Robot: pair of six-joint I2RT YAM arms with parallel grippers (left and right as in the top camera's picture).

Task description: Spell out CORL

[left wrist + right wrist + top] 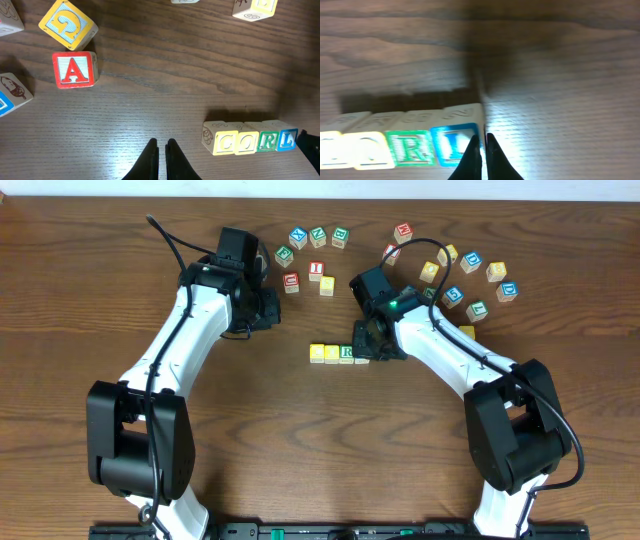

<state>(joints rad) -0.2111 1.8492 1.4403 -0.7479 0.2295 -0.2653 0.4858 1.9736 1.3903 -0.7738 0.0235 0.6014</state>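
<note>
Four letter blocks stand in a touching row at the table's middle: yellow C, yellow O, green R and blue L. The row reads CORL in the left wrist view, from C to L. My right gripper is shut and empty, its tips at the right edge of the L block; in the overhead view it covers most of the L. My left gripper is shut and empty, over bare wood left of the row and apart from it.
Loose letter blocks lie at the back: one cluster around a red block near the left arm, and another around behind the right arm. A red A block and a yellow block lie ahead of my left gripper.
</note>
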